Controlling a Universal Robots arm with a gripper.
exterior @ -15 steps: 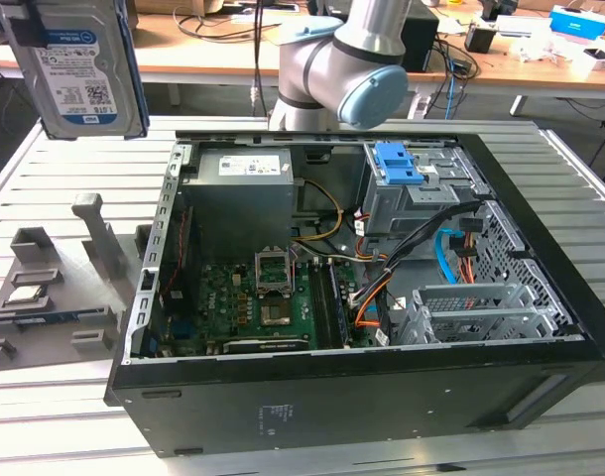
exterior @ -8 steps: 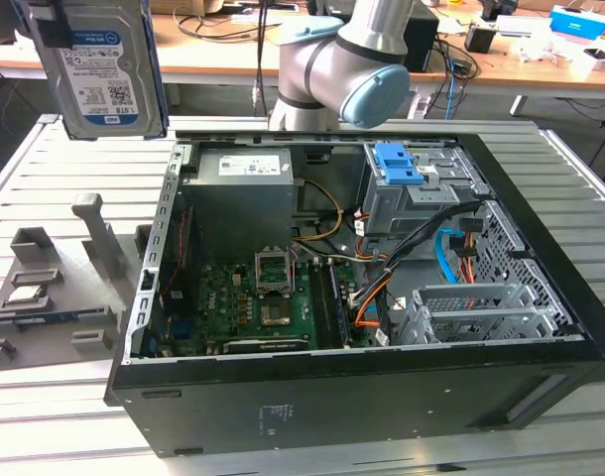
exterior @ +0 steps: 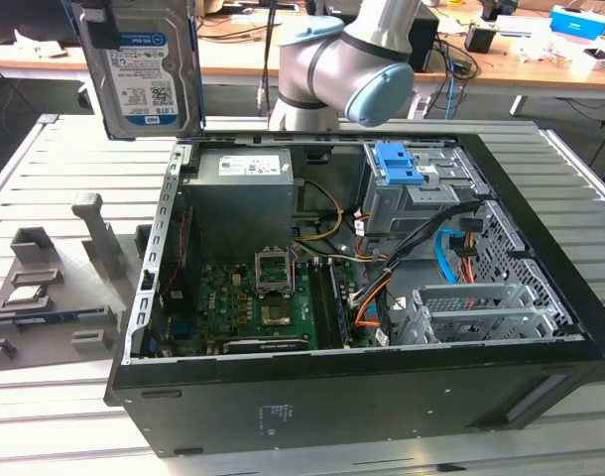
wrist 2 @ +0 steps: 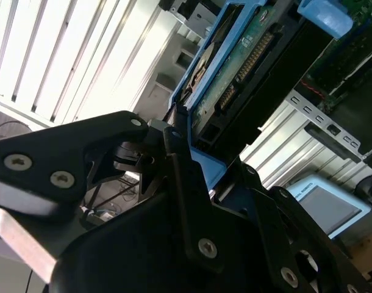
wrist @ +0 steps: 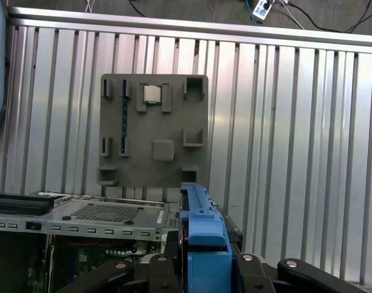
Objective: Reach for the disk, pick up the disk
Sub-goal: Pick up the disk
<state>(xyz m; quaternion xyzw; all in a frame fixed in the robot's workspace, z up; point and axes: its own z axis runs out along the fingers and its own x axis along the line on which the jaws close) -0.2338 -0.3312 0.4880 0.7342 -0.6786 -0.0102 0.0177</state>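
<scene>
The disk (exterior: pixel 141 67) hangs upright in the air above the back corner of the open computer case, at the exterior view's upper left. Its white-and-blue label faces the camera, and blue rails run down its sides. My gripper (exterior: pixel 109 22) holds it from the top, shut on it. In the second wrist view the disk's (wrist 2: pixel 235 67) green circuit board and blue rail run away from the black fingers (wrist 2: pixel 180 165). In the first wrist view the blue rail (wrist: pixel 201 223) sits squeezed between the gripper's (wrist: pixel 204 265) two black arms.
The open black computer case (exterior: pixel 382 397) lies on the slatted metal table (exterior: pixel 64 159). Inside it are a motherboard (exterior: pixel 253 297) and a drive cage with a blue latch (exterior: pixel 397 164). A grey fixture plate (wrist: pixel 152 128) with a small chip (wrist: pixel 152 93) lies beside the case. Cluttered desks stand behind.
</scene>
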